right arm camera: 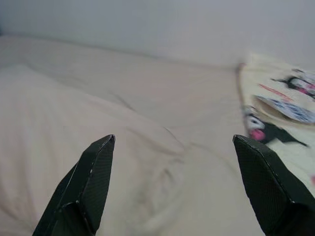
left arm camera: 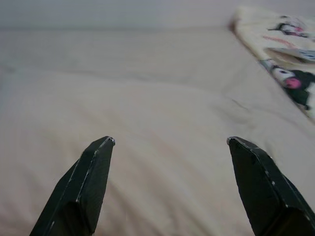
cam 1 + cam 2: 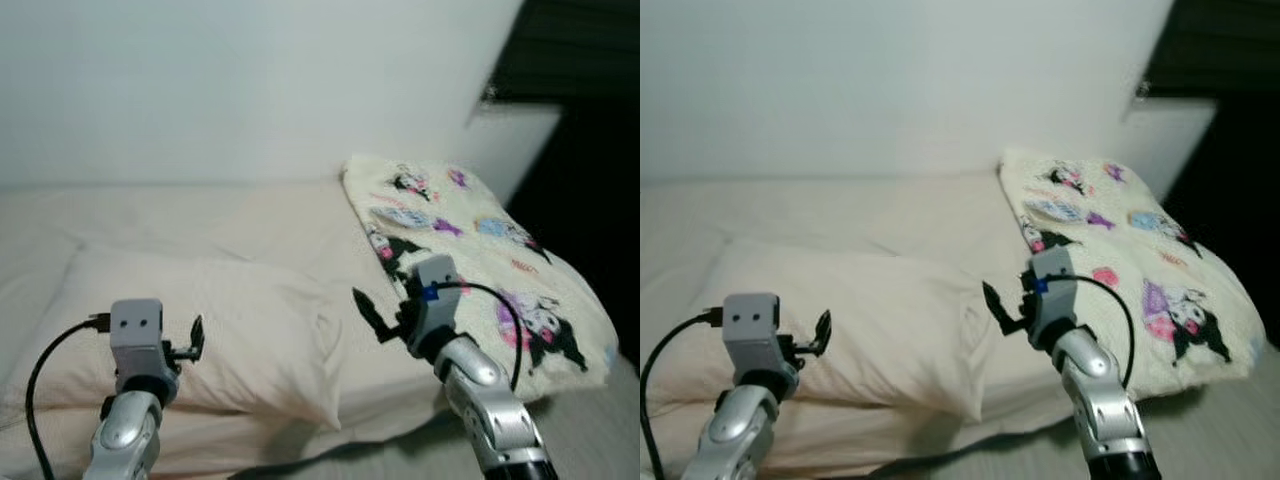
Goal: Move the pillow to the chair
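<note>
A cream pillow point(image 3: 200, 320) lies on the bed in front of me, its right end near the middle of the head views. My left gripper point(image 3: 196, 340) hovers open over the pillow's front left part; the left wrist view looks across the pillow point(image 2: 162, 128) between its spread fingers point(image 2: 88, 182). My right gripper point(image 3: 372, 315) is open just beyond the pillow's right end, and the right wrist view has the pillow point(image 1: 59, 132) to one side between its fingers point(image 1: 91, 179). Nothing is held in either one.
A folded cartoon-print blanket point(image 3: 480, 250) lies on the bed to the right. A pale wall point(image 3: 250, 80) runs behind the bed point(image 3: 200, 205). A dark gap point(image 3: 590, 170) opens at the far right past the bed's edge.
</note>
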